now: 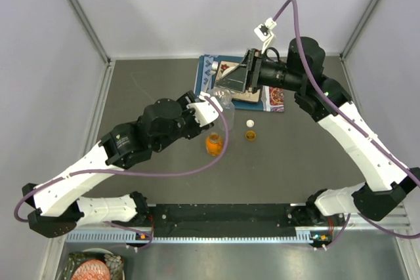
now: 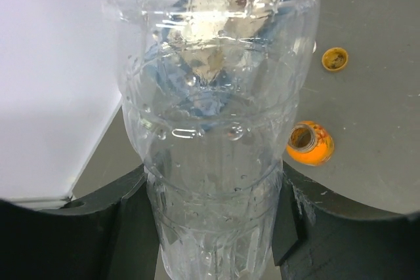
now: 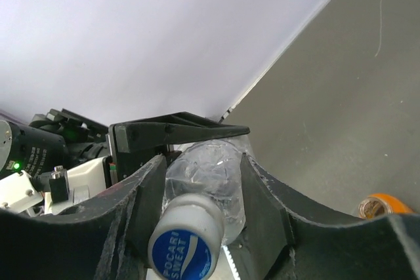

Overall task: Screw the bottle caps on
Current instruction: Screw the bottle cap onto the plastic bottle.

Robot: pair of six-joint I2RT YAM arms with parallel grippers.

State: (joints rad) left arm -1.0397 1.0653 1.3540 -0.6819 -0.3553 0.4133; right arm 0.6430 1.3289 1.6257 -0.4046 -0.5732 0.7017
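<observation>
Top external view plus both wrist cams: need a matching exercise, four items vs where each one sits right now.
Things
1. clear ribbed plastic bottle
2. blue-and-white round screw cap
3. squat orange plastic bottle
4. small orange round plastic cap

States
A. lies loose on the grey table, beside a white cap
B. stands uncapped on the table
C. sits on a bottle neck, between the jaws of the right gripper
D. held in the jaws of the left gripper

Pairs: 1-D, 2-C, 3-B, 4-A
</observation>
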